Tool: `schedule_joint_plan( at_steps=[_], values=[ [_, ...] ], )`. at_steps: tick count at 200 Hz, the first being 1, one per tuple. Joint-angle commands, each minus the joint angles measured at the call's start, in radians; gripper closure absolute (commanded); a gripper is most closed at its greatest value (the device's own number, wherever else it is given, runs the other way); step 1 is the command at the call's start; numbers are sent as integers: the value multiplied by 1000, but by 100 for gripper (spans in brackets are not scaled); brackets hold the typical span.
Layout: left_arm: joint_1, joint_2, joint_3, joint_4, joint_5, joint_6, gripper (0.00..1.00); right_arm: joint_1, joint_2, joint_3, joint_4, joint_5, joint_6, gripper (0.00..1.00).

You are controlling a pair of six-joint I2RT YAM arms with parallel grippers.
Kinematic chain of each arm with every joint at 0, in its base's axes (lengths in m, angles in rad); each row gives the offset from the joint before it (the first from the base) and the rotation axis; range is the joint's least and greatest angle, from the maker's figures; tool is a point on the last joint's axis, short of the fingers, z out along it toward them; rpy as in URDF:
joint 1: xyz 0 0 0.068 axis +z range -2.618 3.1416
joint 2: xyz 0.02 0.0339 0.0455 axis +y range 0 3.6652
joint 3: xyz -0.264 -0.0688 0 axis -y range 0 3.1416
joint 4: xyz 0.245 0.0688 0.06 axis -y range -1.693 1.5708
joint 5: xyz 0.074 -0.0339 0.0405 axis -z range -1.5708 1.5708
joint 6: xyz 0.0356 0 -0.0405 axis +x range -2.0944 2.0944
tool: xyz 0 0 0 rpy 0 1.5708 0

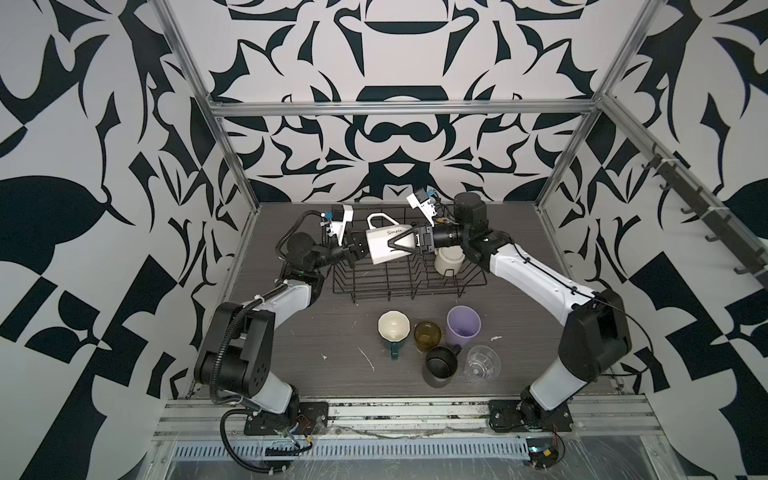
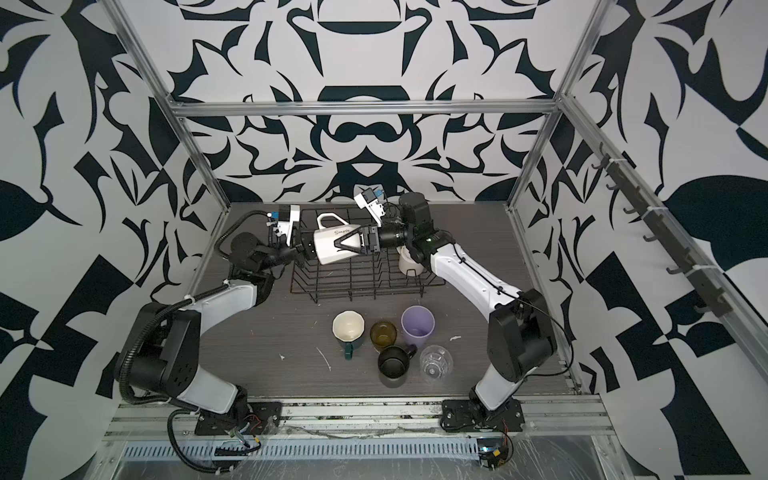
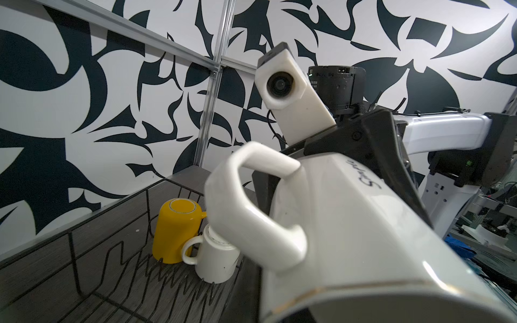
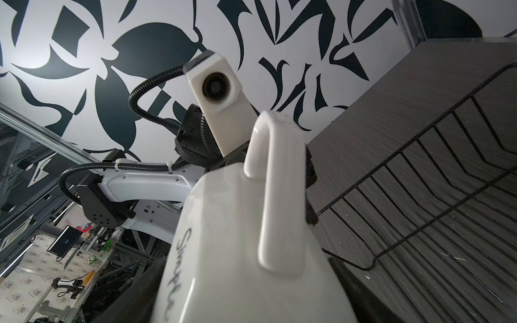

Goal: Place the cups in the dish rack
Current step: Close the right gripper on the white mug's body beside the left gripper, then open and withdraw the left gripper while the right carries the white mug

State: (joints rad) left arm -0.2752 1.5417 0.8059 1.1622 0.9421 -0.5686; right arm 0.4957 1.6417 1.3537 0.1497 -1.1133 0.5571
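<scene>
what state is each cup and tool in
lettered mug: on its side above the rack, held by both tools
yellow mug: upside down in rack
white mug: upside down in rack
teal mug: upright on table
amber glass: upright on table
lilac cup: upright on table
black mug: upright on table
clear glass: upright on table
left tool: shut on lettered mug's rim
right tool: closed around its body

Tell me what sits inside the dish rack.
The left wrist view shows a yellow mug and a white mug, both upside down, in the dish rack. In both top views the right arm covers the yellow mug, and the cream mug hides some rack floor.
</scene>
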Motion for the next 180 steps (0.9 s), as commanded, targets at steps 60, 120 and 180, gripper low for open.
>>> schedule_joint_plan(
  at_steps=[60, 120, 180],
  values=[
    [-4, -49, 43, 16, -70, 28, 89, 21, -88, 33, 52, 66, 50, 100],
    [-5, -71, 34, -20, -88, 66, 55, 21, -122, 35, -2, 89, 17, 100],
    [-5, -145, 8, -159, -139, 180, 33, 2, -175, 27, -59, 126, -16, 100]
  ],
)
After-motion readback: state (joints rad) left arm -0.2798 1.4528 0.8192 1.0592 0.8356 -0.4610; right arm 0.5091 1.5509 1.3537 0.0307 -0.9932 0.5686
